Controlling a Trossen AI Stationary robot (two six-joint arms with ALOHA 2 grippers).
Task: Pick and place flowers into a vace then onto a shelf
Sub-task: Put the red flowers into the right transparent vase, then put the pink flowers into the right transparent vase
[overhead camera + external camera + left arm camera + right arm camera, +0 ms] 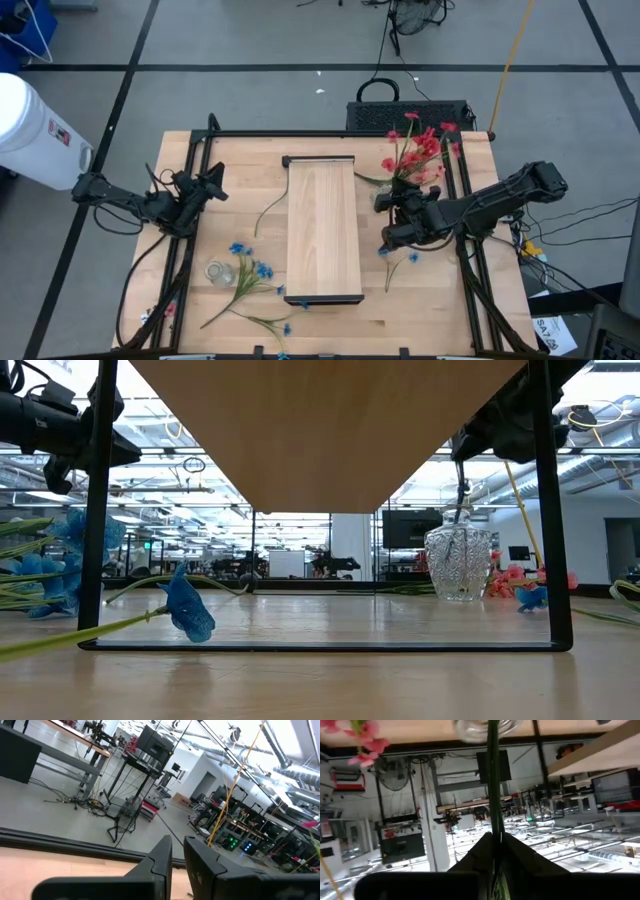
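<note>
The glass vase (459,563) stands at the right of centre in the low view, under the right gripper (493,851), which is clenched on a green flower stem (493,780) above the vase mouth. In the high view the red flowers (420,150) lie at the upper right, the blue flowers (250,275) at the lower left beside a small clear jar (220,272), and the shelf (322,230) sits at centre. The left gripper (208,186) waits at the left of the table, fingers slightly open, holding nothing.

Grey floor (250,40) with dark seams, cluttered workbenches (75,740), ceiling ducts (285,750).
</note>
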